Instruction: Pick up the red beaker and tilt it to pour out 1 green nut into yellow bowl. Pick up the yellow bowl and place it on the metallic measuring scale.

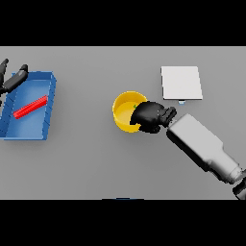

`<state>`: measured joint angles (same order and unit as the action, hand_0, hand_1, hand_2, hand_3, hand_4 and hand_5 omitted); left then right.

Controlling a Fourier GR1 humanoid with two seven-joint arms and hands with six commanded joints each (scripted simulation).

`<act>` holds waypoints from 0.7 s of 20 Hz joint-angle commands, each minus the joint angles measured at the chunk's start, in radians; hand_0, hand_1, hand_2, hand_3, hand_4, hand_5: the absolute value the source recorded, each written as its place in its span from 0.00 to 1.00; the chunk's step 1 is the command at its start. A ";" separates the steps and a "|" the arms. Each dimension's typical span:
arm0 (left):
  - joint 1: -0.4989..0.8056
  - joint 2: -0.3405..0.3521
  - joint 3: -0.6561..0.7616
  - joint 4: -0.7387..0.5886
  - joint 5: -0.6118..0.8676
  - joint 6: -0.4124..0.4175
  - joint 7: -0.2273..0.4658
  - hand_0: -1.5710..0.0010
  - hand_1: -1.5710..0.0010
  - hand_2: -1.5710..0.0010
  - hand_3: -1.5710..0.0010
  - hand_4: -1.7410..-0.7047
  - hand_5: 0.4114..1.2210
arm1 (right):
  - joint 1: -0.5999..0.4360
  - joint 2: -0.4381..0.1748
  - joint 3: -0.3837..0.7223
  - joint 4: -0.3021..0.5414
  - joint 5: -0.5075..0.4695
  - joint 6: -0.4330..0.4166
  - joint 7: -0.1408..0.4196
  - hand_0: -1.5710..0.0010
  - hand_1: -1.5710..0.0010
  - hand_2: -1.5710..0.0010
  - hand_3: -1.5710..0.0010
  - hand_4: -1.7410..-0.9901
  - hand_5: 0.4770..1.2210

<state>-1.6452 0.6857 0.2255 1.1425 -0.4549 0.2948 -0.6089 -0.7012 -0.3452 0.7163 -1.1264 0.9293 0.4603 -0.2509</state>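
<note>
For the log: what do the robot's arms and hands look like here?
The right arm is a chunky, boxy forearm in white and light grey, ending in a black right hand with rounded fingers. Only the black left hand shows at the left edge. No cables or markings visible.

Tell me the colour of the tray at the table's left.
Blue: the tray, seen in the head view, holding a red piece.
</note>
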 commanded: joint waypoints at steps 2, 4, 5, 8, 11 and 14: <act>0.000 0.005 0.011 0.004 -0.013 0.005 -0.001 1.00 1.00 1.00 1.00 0.99 0.35 | -0.003 -0.006 -0.008 -0.006 -0.008 0.005 -0.002 0.04 0.05 0.17 0.20 0.04 0.97; 0.003 0.010 0.015 0.005 -0.020 0.006 -0.001 1.00 1.00 1.00 1.00 0.99 0.35 | -0.003 -0.015 -0.020 -0.011 -0.018 0.012 -0.006 0.03 0.03 0.16 0.17 0.02 0.98; 0.018 0.018 0.025 0.001 -0.029 0.007 -0.001 1.00 1.00 1.00 1.00 0.99 0.35 | -0.003 -0.020 -0.030 -0.021 -0.027 0.016 -0.002 0.02 0.02 0.16 0.16 0.02 0.99; 0.004 0.015 0.034 0.024 -0.029 0.023 -0.001 1.00 1.00 1.00 1.00 0.98 0.35 | -0.003 -0.052 -0.068 -0.074 -0.059 0.054 0.000 0.01 0.01 0.14 0.16 0.01 0.99; 0.004 0.026 0.034 0.026 -0.043 0.024 -0.001 1.00 1.00 1.00 1.00 0.98 0.35 | -0.009 -0.069 -0.094 -0.116 -0.070 0.076 0.032 0.01 0.01 0.09 0.22 0.00 1.00; 0.012 0.021 0.044 0.018 -0.051 0.032 -0.001 1.00 1.00 1.00 1.00 0.99 0.34 | -0.020 -0.104 -0.134 -0.143 -0.074 0.073 0.050 0.00 0.00 0.07 0.25 0.00 1.00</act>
<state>-1.6336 0.7066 0.2696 1.1606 -0.5057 0.3265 -0.6091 -0.7220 -0.4500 0.5823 -1.2693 0.8563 0.5327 -0.1966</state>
